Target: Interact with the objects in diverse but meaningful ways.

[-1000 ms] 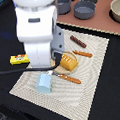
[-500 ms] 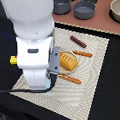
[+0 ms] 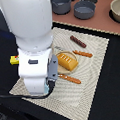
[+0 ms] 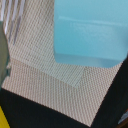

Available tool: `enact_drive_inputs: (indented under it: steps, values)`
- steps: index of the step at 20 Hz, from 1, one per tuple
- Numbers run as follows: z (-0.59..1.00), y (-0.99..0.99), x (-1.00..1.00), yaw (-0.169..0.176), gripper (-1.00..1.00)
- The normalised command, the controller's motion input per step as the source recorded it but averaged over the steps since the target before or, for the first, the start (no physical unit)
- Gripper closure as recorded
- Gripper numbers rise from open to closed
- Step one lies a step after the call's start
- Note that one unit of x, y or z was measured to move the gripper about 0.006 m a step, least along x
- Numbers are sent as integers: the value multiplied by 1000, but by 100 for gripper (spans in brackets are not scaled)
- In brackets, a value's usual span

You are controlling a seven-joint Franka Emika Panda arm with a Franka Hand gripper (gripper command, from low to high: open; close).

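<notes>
The hand is mostly hidden in the exterior view behind the arm's bulky white wrist housing (image 3: 37, 72), and the wrist view shows no fingertips clearly, but it stands open, not closed on anything, though I cannot tell whether wide or narrow. What the wrist view does show is the light blue gabled carton (image 4: 90, 32) very close under the camera, lying on the woven placemat (image 4: 45, 85), with a sliver of the yellow block (image 4: 4, 119) at the frame's corner.

In the exterior view the yellow block (image 3: 14, 60) peeks out at the arm's left, while the bread loaf (image 3: 66, 61), two orange sticks (image 3: 70, 79) (image 3: 83, 54) and the dark brown sausage (image 3: 78, 41) lie on the mat to the exterior view's right, apart from the arm.

The main risk, as I judge it, is a blind descent: an off-centre hand could push the carton over or skid it across the mat. A light carton may also squirt out of a closing grip. Dragging could rumple the mat and disturb the loaf nearby.
</notes>
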Motion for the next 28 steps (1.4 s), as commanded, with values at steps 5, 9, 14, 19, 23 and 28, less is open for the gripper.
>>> enact_drive_inputs:
  steps: [5, 9, 14, 19, 23, 28]
  values:
    - [-179, -106, 190, 17, -100]
    - [-169, -175, 173, 8, -100]
    - [-193, -218, 97, 0, 100]
    - [-117, -214, 19, 0, 100]
    - [20, -138, 34, 0, 100]
    - [763, 179, -70, 3, 100]
